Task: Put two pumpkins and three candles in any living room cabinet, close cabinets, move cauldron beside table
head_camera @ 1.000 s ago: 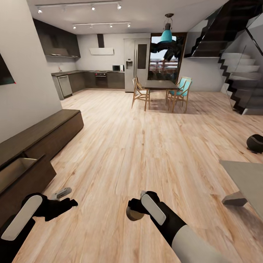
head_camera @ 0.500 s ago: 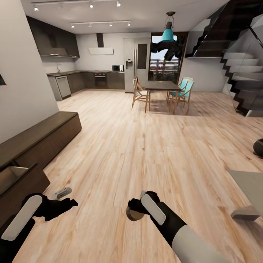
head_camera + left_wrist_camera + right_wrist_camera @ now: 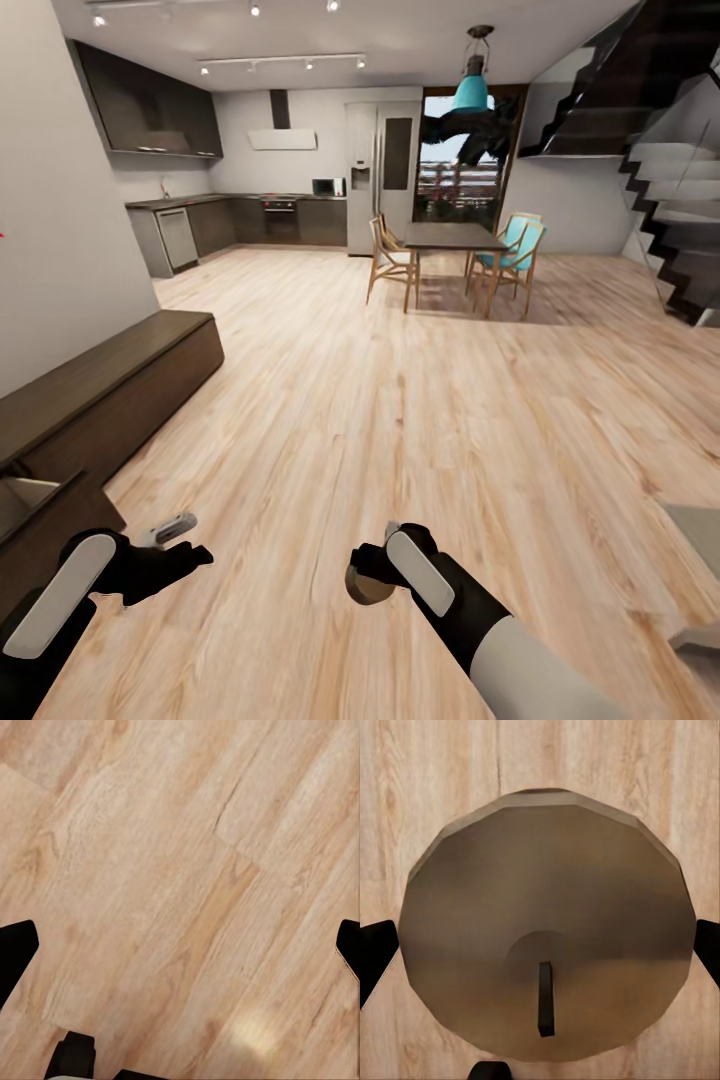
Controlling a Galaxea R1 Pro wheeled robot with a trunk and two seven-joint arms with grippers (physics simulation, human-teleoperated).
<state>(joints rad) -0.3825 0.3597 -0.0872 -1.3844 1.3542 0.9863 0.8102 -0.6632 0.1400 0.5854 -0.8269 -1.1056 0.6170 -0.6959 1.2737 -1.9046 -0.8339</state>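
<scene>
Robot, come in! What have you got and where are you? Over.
Right gripper shut on candle. Left gripper open, holding nothing. Cabinet at left, its compartment pulled out. Plank floor ahead.

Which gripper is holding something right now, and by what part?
The right gripper clamps a candle by its round sides. The left gripper is open and empty.

Bare plank floor [image 3: 400,420] lies open ahead; the cabinet [image 3: 110,390] lines the left side.
</scene>
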